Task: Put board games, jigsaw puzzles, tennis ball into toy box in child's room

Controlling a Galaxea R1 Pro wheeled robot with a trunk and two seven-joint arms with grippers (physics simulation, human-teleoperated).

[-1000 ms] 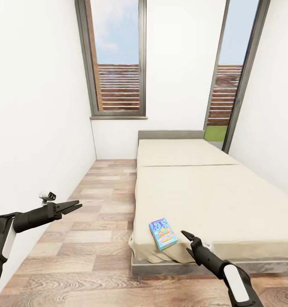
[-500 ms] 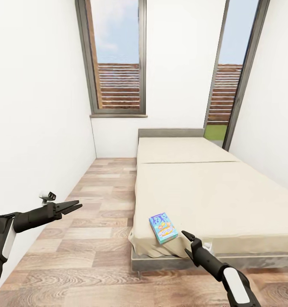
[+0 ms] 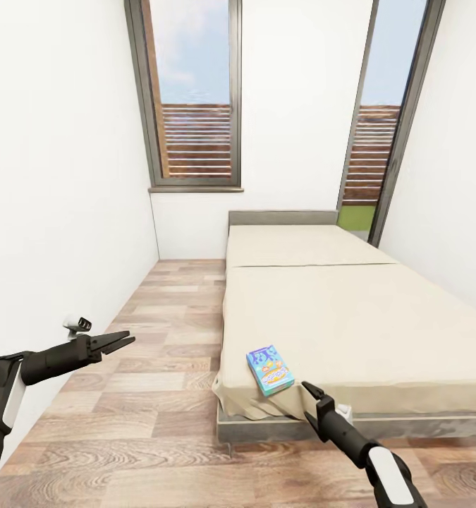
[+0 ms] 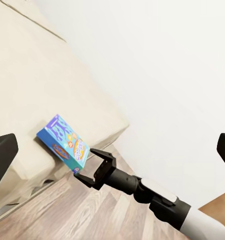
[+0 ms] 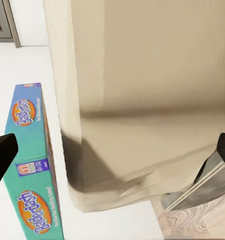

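Left gripper [image 3: 128,341], matte black, hangs over the wood-plank floor [image 3: 160,381] beside the white wall; fingers look nearly together in the head view, spread wide at the left wrist view's edges, holding nothing. Blue board game [image 3: 269,370], a flat glossy printed box, lies near the foot corner of the beige-sheeted bed [image 3: 350,317]. Right gripper [image 3: 307,389] sits just beside the box, jaws apart, empty; contact with the sheet is hard to judge. The right forearm is cut off by the frame edge.
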